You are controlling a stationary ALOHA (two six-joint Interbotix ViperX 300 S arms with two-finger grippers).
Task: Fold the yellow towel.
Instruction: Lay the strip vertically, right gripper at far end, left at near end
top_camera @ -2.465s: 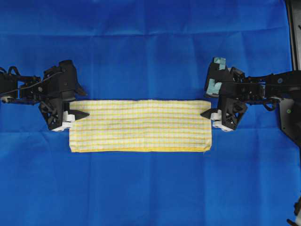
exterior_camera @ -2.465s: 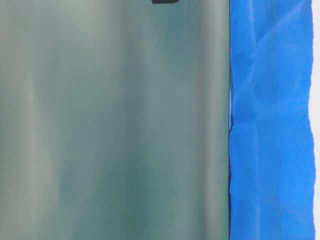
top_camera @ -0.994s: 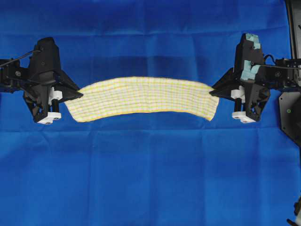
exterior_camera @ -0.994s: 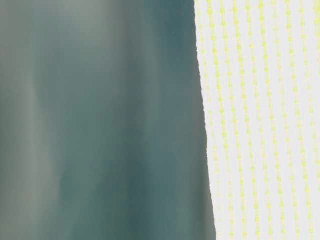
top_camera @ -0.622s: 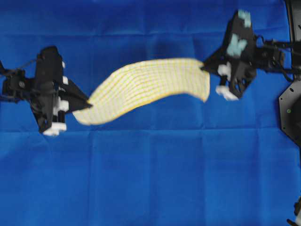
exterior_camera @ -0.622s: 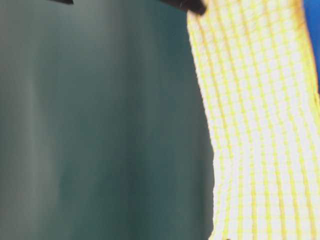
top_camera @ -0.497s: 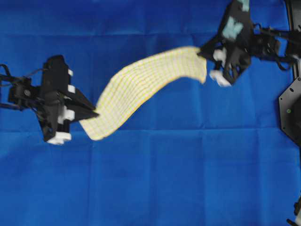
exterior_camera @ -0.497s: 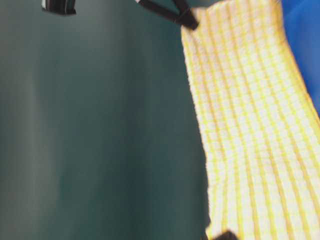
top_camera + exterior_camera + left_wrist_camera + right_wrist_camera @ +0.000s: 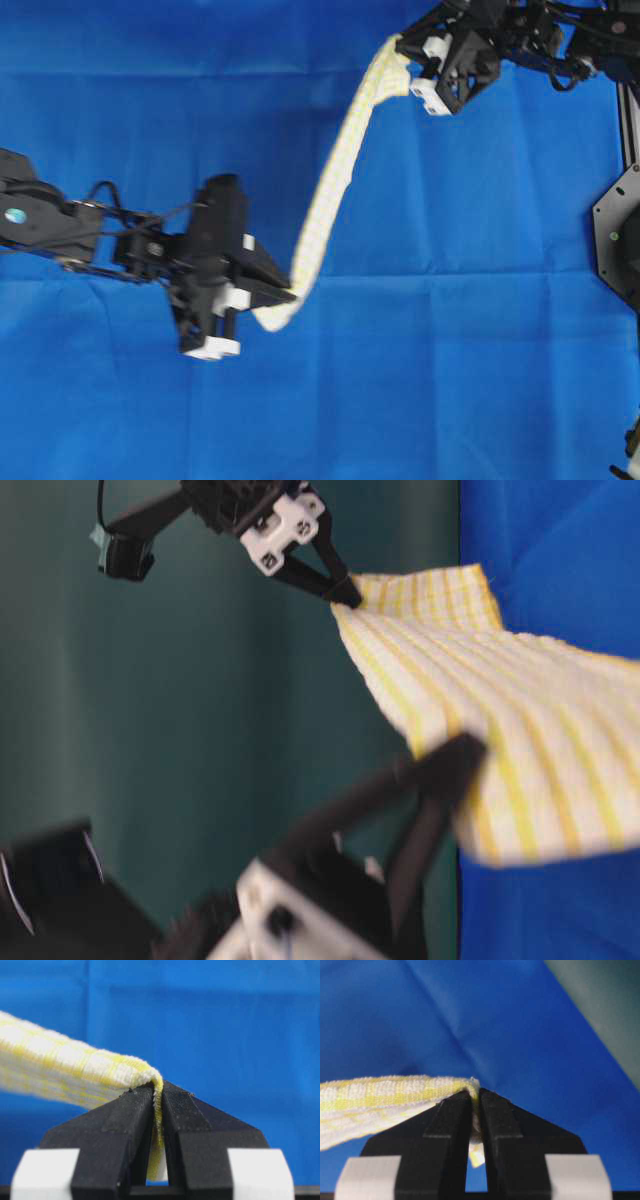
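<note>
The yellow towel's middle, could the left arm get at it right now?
Probably not. The left claw is shut on one end of the yellow towel, the right claw on the other, so the middle hangs between them; it would have to let go first.

The yellow towel is a thin woven cloth, white with fine yellow check stripes. In the overhead view it hangs off the surface as a narrow, folded band, running in a shallow curve from the top of the frame, right of centre, down to a point just left of centre and below the middle. Both ends are pinched, and the span between them sags slightly. In the table-level view it fans wide across the right half, twisted near its upper end.
</note>
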